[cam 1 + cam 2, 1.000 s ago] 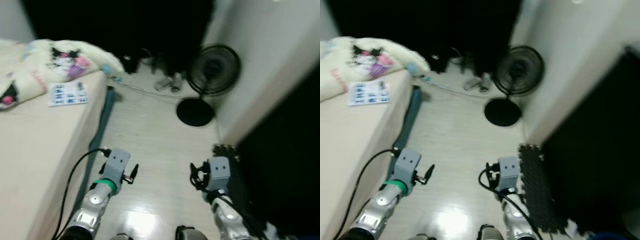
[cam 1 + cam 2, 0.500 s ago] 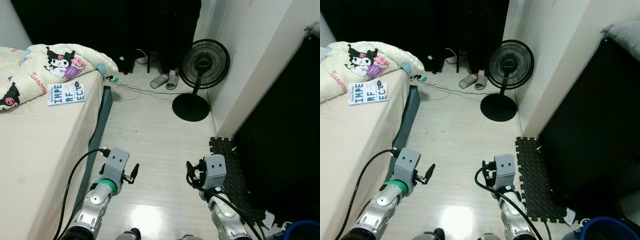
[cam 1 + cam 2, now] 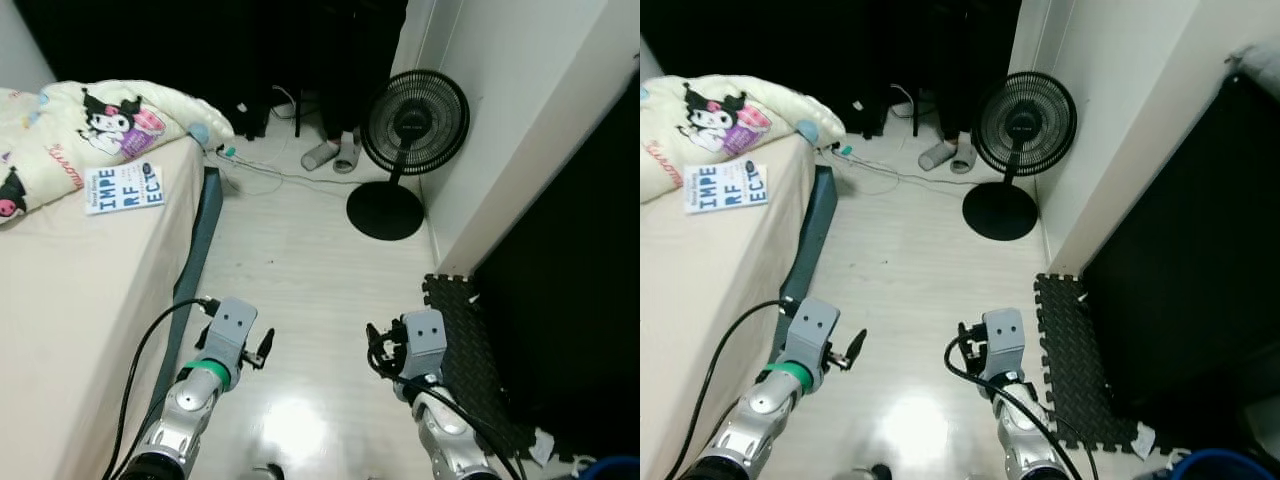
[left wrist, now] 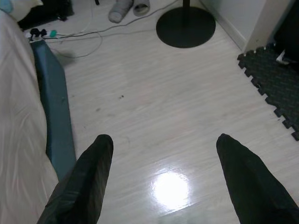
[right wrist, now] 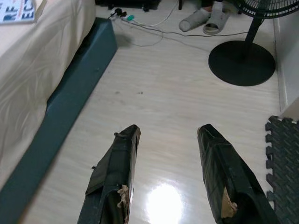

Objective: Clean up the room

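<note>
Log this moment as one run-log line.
phase: scanning room | left end effector: open, empty | right end effector: open, empty | ahead: slippers, fan

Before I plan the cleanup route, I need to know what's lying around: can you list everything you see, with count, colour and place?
Bed: one, beige sheet, along the robot's left.
Blanket: one, cream with cartoon prints, at the bed's far end.
Book: one, white with blue letters, on the bed by the blanket.
Fan: one, black, standing on the floor by the white wall ahead right.
Slippers: a grey pair, on the floor left of the fan.
Cables: thin, one dark and one white, on the floor from the bed corner towards the fan.
Foam mat: black, on the floor at right.
Left gripper: black fingers open, over bare floor.
Right gripper: black fingers open, over bare floor.
</note>
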Available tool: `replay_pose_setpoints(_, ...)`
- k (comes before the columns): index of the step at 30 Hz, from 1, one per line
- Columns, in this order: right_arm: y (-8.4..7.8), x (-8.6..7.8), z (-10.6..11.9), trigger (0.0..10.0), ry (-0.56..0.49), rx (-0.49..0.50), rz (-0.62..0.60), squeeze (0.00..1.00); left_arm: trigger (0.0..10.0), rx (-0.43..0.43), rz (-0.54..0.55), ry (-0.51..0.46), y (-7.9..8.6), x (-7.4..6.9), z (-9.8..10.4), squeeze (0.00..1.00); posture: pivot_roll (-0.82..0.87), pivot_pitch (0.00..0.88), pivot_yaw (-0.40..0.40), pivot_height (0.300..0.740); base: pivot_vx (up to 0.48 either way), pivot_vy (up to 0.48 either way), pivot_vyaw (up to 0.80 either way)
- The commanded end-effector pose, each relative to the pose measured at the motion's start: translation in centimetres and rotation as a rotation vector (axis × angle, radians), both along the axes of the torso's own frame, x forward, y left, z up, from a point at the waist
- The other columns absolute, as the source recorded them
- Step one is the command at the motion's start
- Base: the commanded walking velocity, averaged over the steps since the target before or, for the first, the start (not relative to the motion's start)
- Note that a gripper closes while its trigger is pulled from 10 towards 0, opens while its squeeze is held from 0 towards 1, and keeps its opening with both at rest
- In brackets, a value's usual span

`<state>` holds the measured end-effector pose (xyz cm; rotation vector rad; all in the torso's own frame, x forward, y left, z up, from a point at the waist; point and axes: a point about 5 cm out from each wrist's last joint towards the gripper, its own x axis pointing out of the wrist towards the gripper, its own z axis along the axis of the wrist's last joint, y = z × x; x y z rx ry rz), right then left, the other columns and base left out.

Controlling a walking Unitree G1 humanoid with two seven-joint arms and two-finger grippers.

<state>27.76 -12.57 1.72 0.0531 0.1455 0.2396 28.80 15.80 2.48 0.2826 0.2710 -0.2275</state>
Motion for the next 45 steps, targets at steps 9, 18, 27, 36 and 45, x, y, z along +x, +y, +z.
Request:
replay_pose_setpoints(9,-0.2,-0.6,-0.6,10.0,0.022,-0.003,0.0,0.0,10.0,0.003,-0.008,0.017,-0.3,-0.3,-0.5,0.0,0.02,0.079,0.043,0.731,0.472,0.0,0.0)
replay_pose_setpoints(18,-0.2,-0.6,-0.6,10.0,0.018,0.0,0.002,0.0,10.0,0.005,-0.008,0.017,-0.3,-0.3,-0.6,0.0,0.02,0.079,0.044,0.731,0.472,0.0,0.0)
replay_pose_setpoints(27,-1.0,-0.5,-0.9,10.0,0.036,-0.047,-0.023,0.0,10.0,0.031,-0.055,0.048,-0.4,-0.5,-1.1,0.0,0.02,0.077,0.038,0.731,0.469,0.0,0.0)
replay_pose_setpoints(36,-1.7,-0.2,-0.6,10.0,0.024,-0.049,-0.029,0.0,10.0,-0.001,-0.051,0.029,-1.3,0.4,-0.5,0.0,0.01,0.07,0.034,0.731,0.434,0.0,0.0)
replay_pose_setpoints(45,-1.5,-0.1,-0.6,10.0,0.023,-0.046,-0.03,0.0,10.0,-0.008,-0.064,0.036,-1.5,0.5,-0.5,0.0,0.02,0.07,0.039,0.731,0.0,0.0,0.0)
